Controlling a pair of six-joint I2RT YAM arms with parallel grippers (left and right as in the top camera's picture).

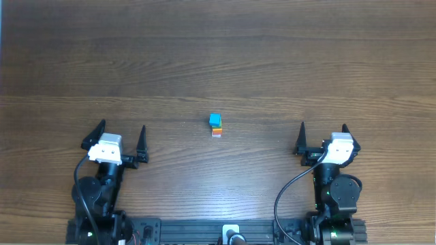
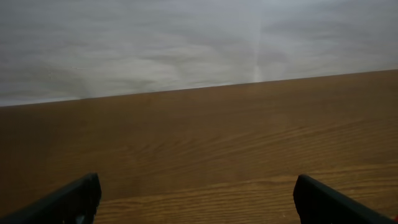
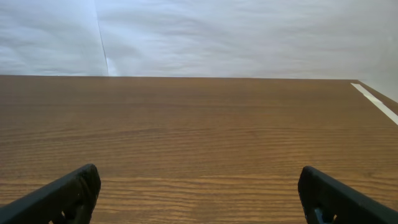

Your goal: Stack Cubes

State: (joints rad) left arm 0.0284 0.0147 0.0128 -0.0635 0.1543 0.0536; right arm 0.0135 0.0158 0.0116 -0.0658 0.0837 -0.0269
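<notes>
Top view: blue cube (image 1: 215, 120) atop orange cube (image 1: 216, 129), table (image 1: 218, 54) ctr.

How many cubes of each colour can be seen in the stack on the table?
blue cube: 1
orange cube: 1
red cube: 1
pink cube: 1
Total: at least 4, although the lower cubes show only as thin bands under the blue one, so their colours are less certain.

Wood-grain table (image 1: 218, 54), small cube stack (image 1: 216, 126) near its middle
</notes>
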